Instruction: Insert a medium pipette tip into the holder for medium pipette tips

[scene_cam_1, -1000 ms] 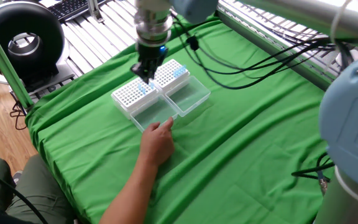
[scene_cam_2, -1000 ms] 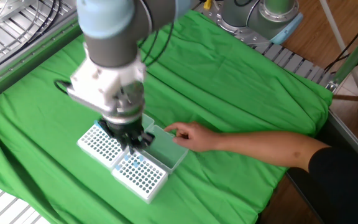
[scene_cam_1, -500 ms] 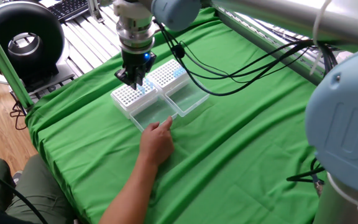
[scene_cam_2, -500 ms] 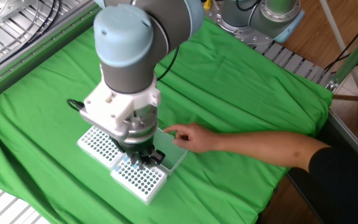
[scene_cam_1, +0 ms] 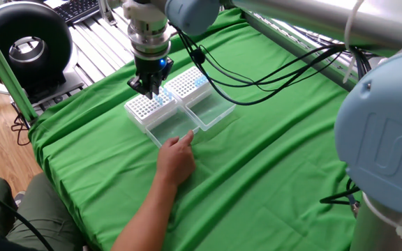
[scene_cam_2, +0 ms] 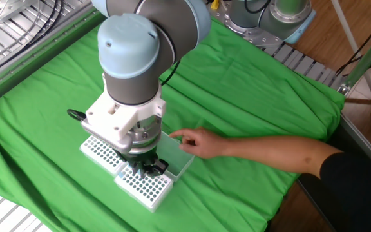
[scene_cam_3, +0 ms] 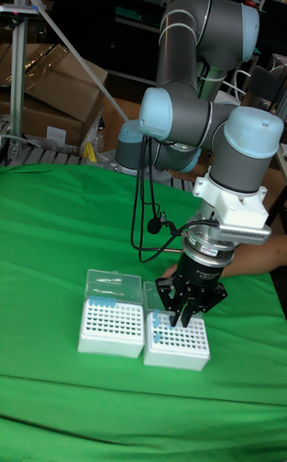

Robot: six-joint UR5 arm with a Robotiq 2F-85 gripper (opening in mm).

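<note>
Two white hole-grid racks stand side by side on the green cloth, each with its clear lid folded open. My gripper hangs point-down just over the holder for medium pipette tips, near its lid-side edge where several blue tips sit. Its fingers are partly open, with nothing between them. The wrist hides part of the holder's grid in the other fixed view.
The look-alike rack touches the holder's side. A person's hand rests on the holder's open lid. Black cables trail from the wrist. A metal roller table borders the cloth.
The gripper has shifted from the seam between the two racks to over the holder, and has come down a little. The hand has stayed put.
</note>
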